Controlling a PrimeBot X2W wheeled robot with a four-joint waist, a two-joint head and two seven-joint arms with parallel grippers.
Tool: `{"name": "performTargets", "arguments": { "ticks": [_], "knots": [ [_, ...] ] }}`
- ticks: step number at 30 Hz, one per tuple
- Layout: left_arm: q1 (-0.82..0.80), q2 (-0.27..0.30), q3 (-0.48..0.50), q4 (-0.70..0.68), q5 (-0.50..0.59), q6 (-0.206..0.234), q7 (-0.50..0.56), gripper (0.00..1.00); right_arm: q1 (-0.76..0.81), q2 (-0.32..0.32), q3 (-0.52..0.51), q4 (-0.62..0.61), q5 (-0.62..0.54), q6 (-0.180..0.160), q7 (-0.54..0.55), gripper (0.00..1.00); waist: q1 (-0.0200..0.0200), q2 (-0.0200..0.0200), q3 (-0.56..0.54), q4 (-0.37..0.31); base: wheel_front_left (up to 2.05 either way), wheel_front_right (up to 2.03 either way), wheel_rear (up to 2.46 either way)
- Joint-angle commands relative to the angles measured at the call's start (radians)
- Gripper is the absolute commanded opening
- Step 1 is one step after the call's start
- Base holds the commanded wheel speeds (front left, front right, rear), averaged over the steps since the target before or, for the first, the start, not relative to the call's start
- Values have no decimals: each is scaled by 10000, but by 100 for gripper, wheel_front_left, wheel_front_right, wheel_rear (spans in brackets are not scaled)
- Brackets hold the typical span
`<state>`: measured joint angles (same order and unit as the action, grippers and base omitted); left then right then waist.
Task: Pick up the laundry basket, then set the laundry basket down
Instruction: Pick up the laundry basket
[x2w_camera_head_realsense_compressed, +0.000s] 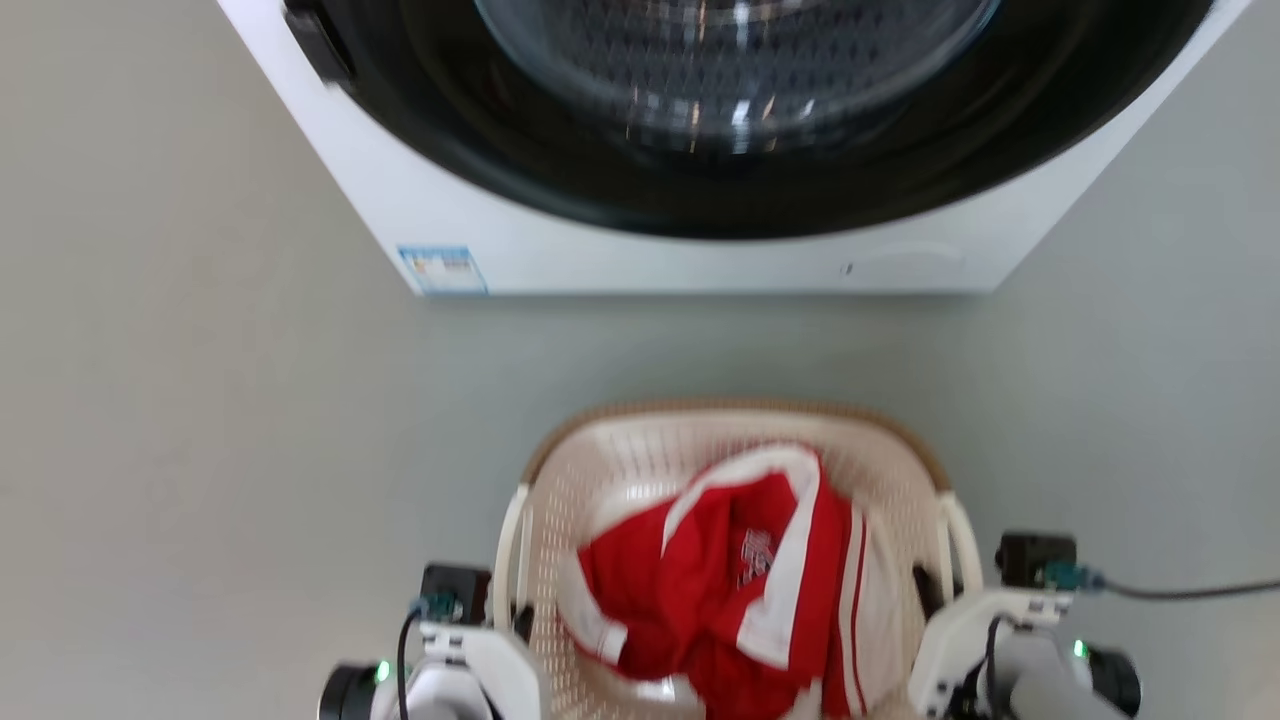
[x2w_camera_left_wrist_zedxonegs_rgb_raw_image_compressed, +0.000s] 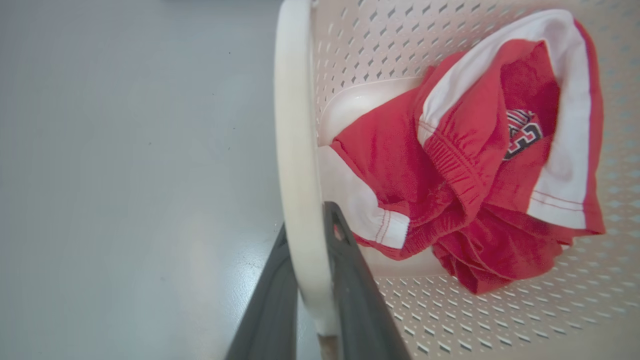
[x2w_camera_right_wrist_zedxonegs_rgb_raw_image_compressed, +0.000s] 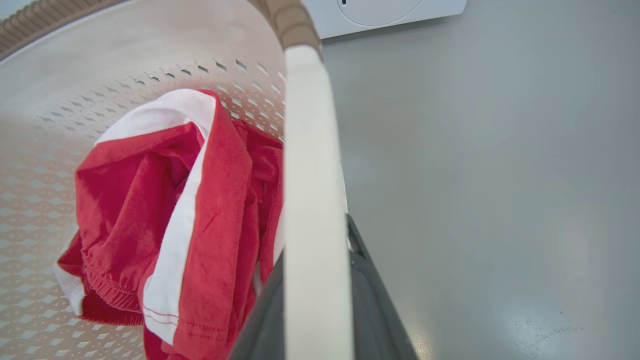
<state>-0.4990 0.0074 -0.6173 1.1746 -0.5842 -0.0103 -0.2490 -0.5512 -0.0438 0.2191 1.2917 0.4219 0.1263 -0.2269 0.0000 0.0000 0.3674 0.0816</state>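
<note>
In the head view, the laundry basket (x2w_camera_head_realsense_compressed: 735, 412) is seen low in the middle, over the grey floor (x2w_camera_head_realsense_compressed: 200, 400), in front of the white washing machine (x2w_camera_head_realsense_compressed: 700, 265) and apart from it. A red garment with white bands (x2w_camera_head_realsense_compressed: 720, 590) is held inside it. Whether the basket rests on the floor or is lifted off it cannot be told. The left gripper (x2w_camera_head_realsense_compressed: 519, 615) is placed at the basket's left white handle (x2w_camera_head_realsense_compressed: 508, 560), and the right gripper (x2w_camera_head_realsense_compressed: 928, 592) at the right white handle (x2w_camera_head_realsense_compressed: 962, 540).

In the left wrist view, the left gripper (x2w_camera_left_wrist_zedxonegs_rgb_raw_image_compressed: 307, 235) is clenched on the left handle (x2w_camera_left_wrist_zedxonegs_rgb_raw_image_compressed: 295, 125): one dark finger is pressed against its outer side and the other against its inner side, next to the perforated wall. The garment (x2w_camera_left_wrist_zedxonegs_rgb_raw_image_compressed: 450, 165) is bunched on the basket's bottom, just beside the inner finger.

In the right wrist view, the right gripper (x2w_camera_right_wrist_zedxonegs_rgb_raw_image_compressed: 315, 240) is likewise closed around the right handle (x2w_camera_right_wrist_zedxonegs_rgb_raw_image_compressed: 307, 125), with a finger on each side of it. The brown woven-look rim (x2w_camera_right_wrist_zedxonegs_rgb_raw_image_compressed: 287, 20) is seen above the handle, the garment (x2w_camera_right_wrist_zedxonegs_rgb_raw_image_compressed: 165, 200) lies within the basket, and a lower part of the washing machine (x2w_camera_right_wrist_zedxonegs_rgb_raw_image_compressed: 380, 12) is seen at the top edge.
</note>
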Motion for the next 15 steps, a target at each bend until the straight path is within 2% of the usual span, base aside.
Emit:
{"name": "performTargets", "arguments": {
  "ticks": [1,15],
  "knots": [
    [231,428,180,124,-173,46,-27,0,332,-64,347,-27,170,44,-23,0,0,0,-872,-128,0,0,0],
    [1547,428,-483,605,-1020,151,693,0,1790,-64,2060,-11,1389,44,665,0,0,0,-2879,-352,0,0,0]
  ]
}}
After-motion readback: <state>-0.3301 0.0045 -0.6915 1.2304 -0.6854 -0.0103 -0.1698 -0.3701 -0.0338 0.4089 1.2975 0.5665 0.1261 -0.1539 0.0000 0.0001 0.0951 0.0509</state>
